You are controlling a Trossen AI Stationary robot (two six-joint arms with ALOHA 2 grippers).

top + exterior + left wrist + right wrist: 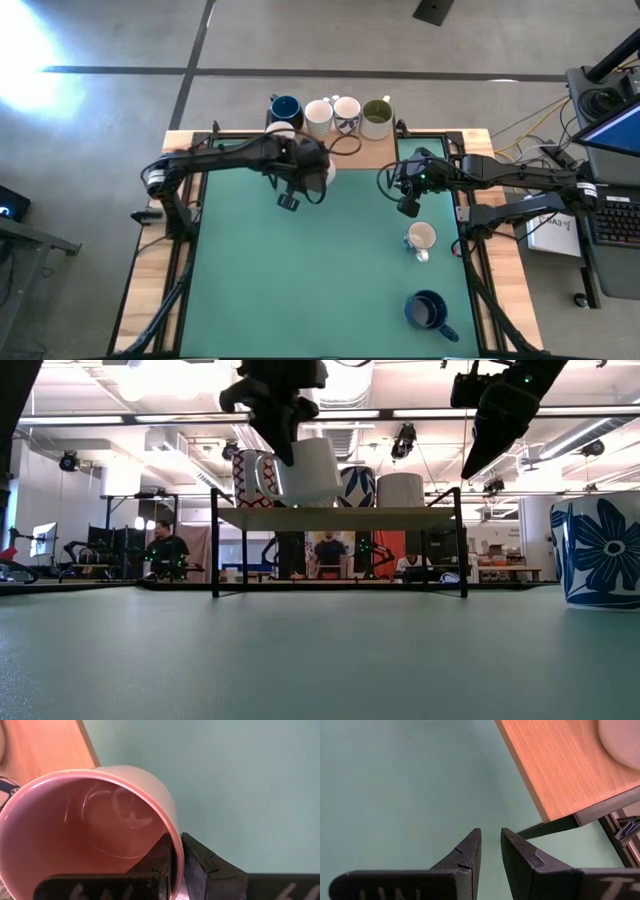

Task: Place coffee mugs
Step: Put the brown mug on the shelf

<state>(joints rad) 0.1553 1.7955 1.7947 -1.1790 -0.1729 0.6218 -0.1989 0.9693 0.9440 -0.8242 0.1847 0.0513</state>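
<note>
My left gripper [308, 165] is shut on a mug [312, 472] that is white outside and pink inside [95, 830]. It holds the mug in the air by the near edge of the wooden shelf [372, 152]. Several mugs stand in a row on that shelf: a dark blue one [286, 108], a white one [318, 115], a blue-patterned one [346, 113] and an olive-green one [376, 117]. A cream mug [421, 238] and a dark blue mug [428, 310] stand on the green mat. My right gripper [490, 832] hovers slightly open over the mat with nothing between its fingers. My left gripper pinches the mug's rim [176, 837], with one finger [162, 857] inside the mug and the other [195, 857] outside against the wall. The fingers come from above, slanting down. The mug hangs about upright below them, clear of the mat and the shelf.
The shelf stands on thin black legs [215, 540] at the mat's far edge. In the low view a mug with a blue flower pattern [600, 550] stands close at the right. The middle and left of the green mat [300, 280] lie bare.
</note>
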